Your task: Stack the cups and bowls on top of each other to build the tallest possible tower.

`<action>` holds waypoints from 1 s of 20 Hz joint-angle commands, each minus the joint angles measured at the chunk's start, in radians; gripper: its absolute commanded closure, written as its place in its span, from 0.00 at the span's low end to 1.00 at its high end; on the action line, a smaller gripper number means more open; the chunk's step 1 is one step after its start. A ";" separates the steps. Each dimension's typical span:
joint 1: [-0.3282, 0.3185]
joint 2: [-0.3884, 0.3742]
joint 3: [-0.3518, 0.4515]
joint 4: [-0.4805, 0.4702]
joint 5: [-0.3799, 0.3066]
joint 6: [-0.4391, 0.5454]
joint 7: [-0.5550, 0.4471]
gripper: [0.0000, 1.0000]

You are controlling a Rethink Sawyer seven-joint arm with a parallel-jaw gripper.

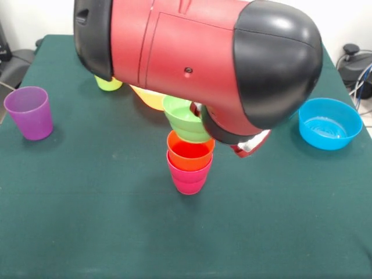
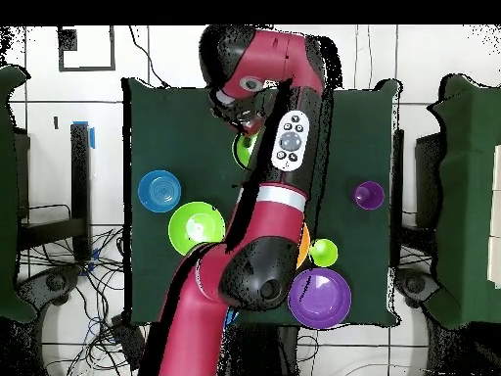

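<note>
Table and its surroundings

A dark green table (image 1: 87,221) fills the front view; black equipment with cables (image 1: 356,67) sits off its corner at 2 o'clock. Overhead, tangled cables (image 2: 73,269) lie on the tiled floor (image 2: 440,49) at 8 o'clock.

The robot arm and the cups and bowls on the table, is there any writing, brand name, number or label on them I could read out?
None can be read.
arm: no lettering shows; the white button panel carries marks too small to read.
cups and bowls: plain plastic, no print visible.
</note>
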 commanded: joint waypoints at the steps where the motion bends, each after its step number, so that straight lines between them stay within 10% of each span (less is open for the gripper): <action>1: -0.024 0.007 -0.089 -0.027 0.052 0.045 -0.242 1.00; 20: -0.021 0.008 -0.139 -0.009 0.109 0.034 -0.239 1.00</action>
